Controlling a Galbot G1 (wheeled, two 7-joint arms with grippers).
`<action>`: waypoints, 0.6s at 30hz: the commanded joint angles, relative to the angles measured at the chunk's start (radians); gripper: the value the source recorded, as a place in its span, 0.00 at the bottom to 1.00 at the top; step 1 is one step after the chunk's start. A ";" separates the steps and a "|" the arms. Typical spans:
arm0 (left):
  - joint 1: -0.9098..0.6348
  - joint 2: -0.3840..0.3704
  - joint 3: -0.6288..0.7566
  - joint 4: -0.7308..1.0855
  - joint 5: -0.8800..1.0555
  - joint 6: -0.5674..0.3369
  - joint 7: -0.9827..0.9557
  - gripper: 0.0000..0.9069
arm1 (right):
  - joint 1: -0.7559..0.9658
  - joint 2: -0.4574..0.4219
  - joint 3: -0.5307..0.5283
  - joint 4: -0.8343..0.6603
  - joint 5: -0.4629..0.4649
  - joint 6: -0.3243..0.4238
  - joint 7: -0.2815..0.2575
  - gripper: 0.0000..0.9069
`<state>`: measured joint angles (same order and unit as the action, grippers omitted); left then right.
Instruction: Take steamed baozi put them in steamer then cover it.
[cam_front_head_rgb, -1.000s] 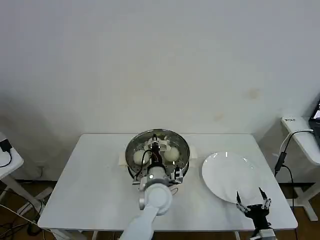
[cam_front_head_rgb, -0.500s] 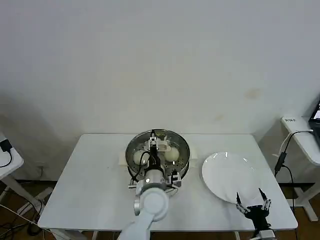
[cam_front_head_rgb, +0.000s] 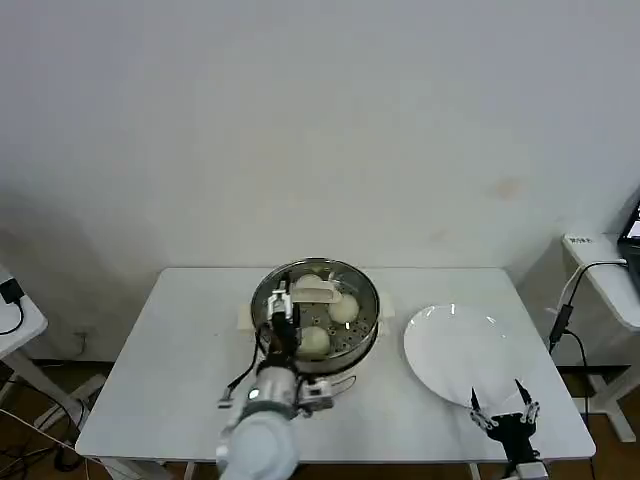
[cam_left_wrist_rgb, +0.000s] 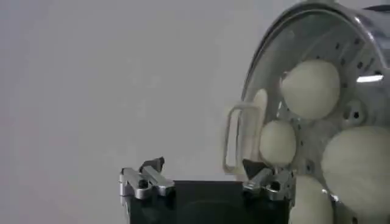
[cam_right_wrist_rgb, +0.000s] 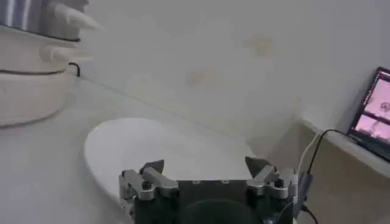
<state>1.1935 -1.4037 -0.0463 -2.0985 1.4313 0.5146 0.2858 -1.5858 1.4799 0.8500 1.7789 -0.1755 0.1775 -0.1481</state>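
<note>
The steamer (cam_front_head_rgb: 368, 300) stands at the table's middle back, a shiny steel pot on a white base. Several steamed baozi (cam_front_head_rgb: 313, 341) lie on its perforated tray (cam_left_wrist_rgb: 359, 115); they look round and cream (cam_left_wrist_rgb: 311, 88). A glass lid seems to rest over the pot, its cream handle (cam_front_head_rgb: 316, 292) at the centre (cam_left_wrist_rgb: 234, 139). My left gripper (cam_front_head_rgb: 281, 302) hovers over the pot's left rim. It is open and empty (cam_left_wrist_rgb: 203, 167), and the handle lies beyond its fingertips. My right gripper (cam_front_head_rgb: 500, 398) is parked open at the plate's near edge (cam_right_wrist_rgb: 204, 165).
A flat white plate (cam_front_head_rgb: 450, 345) lies bare to the right of the steamer (cam_right_wrist_rgb: 152, 140). A side table with a cable (cam_front_head_rgb: 600, 265) stands beyond the table's right edge. The table's left half (cam_front_head_rgb: 180, 350) is bare.
My left gripper has drawn back from the lid handle at the steamer's centre toward the pot's left rim. The arm has swung left. The right arm has barely moved.
</note>
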 joint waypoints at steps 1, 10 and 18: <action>0.330 0.117 -0.476 -0.129 -1.043 -0.371 -0.435 1.00 | -0.008 -0.005 -0.012 0.011 0.046 -0.008 -0.004 1.00; 0.469 0.046 -0.728 0.019 -1.526 -0.526 -0.545 1.00 | -0.054 -0.018 -0.064 0.061 0.083 -0.027 -0.018 1.00; 0.589 0.006 -0.687 -0.015 -1.597 -0.536 -0.524 1.00 | -0.136 -0.067 -0.097 0.155 0.230 -0.080 -0.077 1.00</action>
<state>1.5800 -1.3700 -0.5890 -2.1222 0.2840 0.1161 -0.1324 -1.6421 1.4502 0.7921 1.8418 -0.0808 0.1409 -0.1772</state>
